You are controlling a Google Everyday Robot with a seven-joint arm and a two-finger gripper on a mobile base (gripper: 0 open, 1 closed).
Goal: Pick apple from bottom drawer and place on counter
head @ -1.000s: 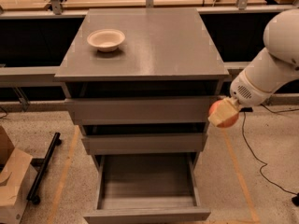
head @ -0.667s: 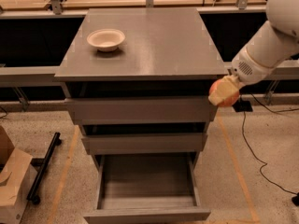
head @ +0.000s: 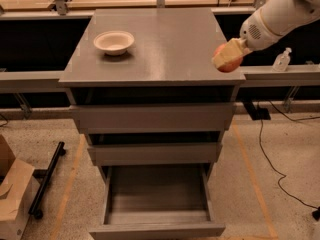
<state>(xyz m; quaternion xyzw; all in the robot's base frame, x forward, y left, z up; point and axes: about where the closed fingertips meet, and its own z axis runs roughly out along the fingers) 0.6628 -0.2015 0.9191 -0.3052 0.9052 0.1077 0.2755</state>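
My gripper (head: 227,57) is shut on the small red-orange apple (head: 228,63) and holds it over the right front corner of the grey counter (head: 165,44). The tan fingers (head: 226,54) cover the top of the apple. The white arm reaches in from the upper right. The bottom drawer (head: 157,201) is pulled out at the foot of the cabinet and its inside shows nothing in it. The two shallower drawers above it stand slightly out.
A white bowl (head: 114,41) sits on the counter's left back part. A small clear bottle (head: 281,60) stands on the ledge at right. A cardboard box (head: 12,194) and a black bar lie on the floor at left. Black cables run across the floor at right.
The gripper has risen with the apple from beside the top drawer's right edge up to counter height, and now holds it above the counter's right front corner.
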